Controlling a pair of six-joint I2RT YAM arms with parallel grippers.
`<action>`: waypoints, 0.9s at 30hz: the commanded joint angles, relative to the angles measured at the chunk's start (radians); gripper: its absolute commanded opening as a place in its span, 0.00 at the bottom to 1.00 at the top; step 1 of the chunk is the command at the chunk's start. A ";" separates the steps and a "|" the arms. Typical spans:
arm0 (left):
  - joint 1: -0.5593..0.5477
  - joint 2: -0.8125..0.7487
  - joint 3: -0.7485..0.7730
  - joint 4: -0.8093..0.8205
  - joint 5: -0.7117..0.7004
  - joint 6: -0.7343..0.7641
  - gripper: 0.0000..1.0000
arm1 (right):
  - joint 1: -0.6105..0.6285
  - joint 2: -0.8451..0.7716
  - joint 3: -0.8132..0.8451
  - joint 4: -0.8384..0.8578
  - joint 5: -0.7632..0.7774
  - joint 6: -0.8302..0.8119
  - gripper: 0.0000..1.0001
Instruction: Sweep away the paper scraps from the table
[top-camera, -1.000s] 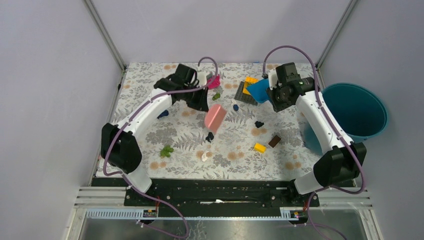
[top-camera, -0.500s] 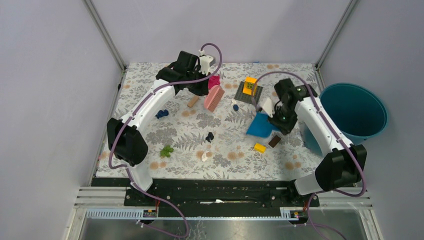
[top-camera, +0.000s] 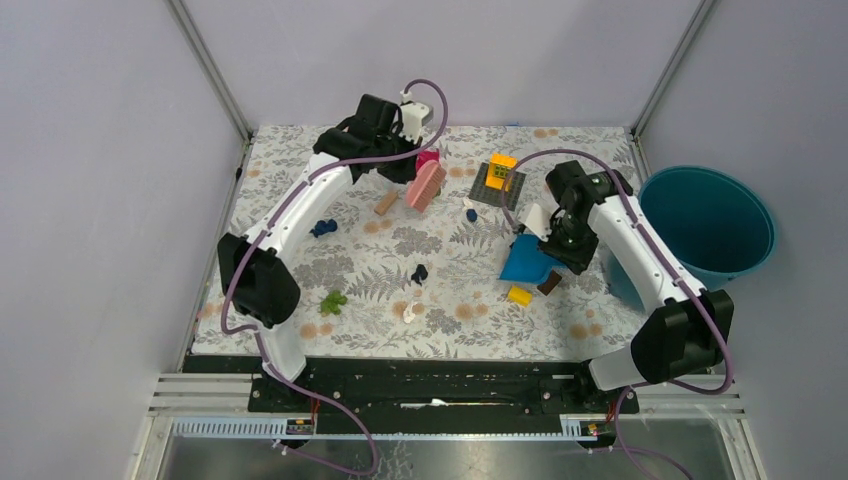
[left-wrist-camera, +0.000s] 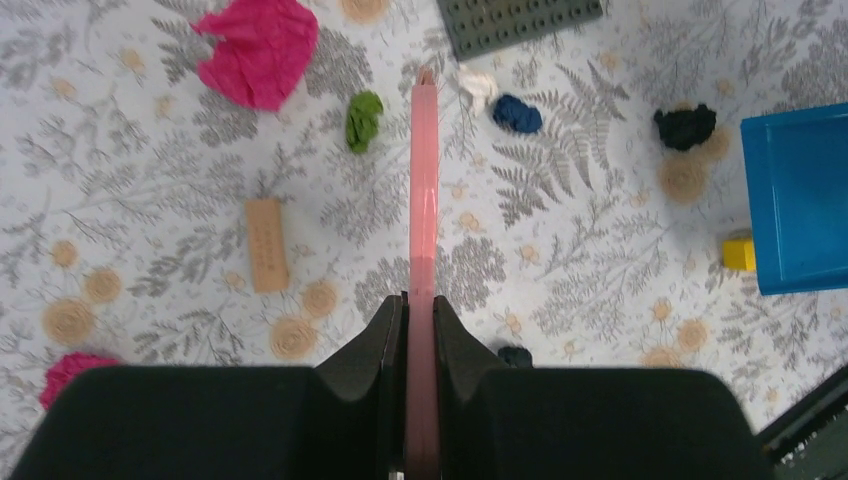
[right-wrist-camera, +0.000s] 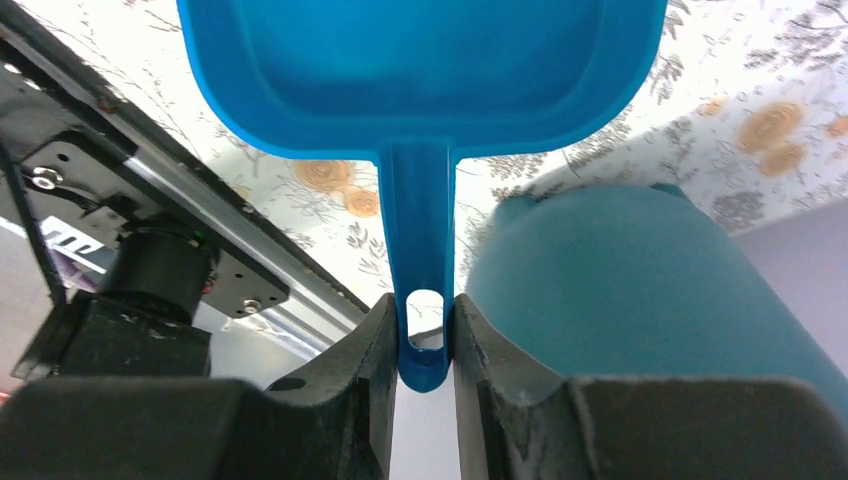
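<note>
My left gripper (left-wrist-camera: 420, 300) is shut on a flat pink brush (left-wrist-camera: 424, 180), held edge-on over the table (top-camera: 300, 180) at the far middle (top-camera: 425, 187). Paper scraps lie round its tip: a magenta wad (left-wrist-camera: 262, 48), a green one (left-wrist-camera: 364, 118), a white one (left-wrist-camera: 478, 84), a dark blue one (left-wrist-camera: 517, 113) and a black one (left-wrist-camera: 686, 126). More scraps lie nearer: dark blue (top-camera: 322, 228), green (top-camera: 333, 301), black (top-camera: 420, 272), white (top-camera: 410, 312). My right gripper (right-wrist-camera: 425, 310) is shut on the handle of a blue dustpan (right-wrist-camera: 420, 60), low over the table's right middle (top-camera: 528, 260).
A teal bucket (top-camera: 710, 220) stands off the table's right edge. Hard pieces lie about: a wooden block (top-camera: 386, 203), a yellow block (top-camera: 519, 295), a brown block (top-camera: 549, 283), and a grey baseplate (top-camera: 487, 192) carrying a yellow brick at the back.
The left arm carried the pink brush from mid-table toward the far edge. The right arm brought the blue dustpan from beside the baseplate down and nearer, by the yellow and brown blocks.
</note>
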 joint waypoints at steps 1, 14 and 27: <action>0.001 0.065 0.140 0.038 -0.037 0.033 0.00 | -0.037 0.020 0.063 -0.060 0.105 -0.062 0.00; -0.016 0.270 0.266 0.032 -0.015 0.034 0.00 | -0.132 0.134 0.068 -0.028 0.183 -0.097 0.00; -0.123 0.382 0.267 0.048 0.066 0.053 0.00 | -0.132 0.337 0.133 0.110 0.052 0.011 0.00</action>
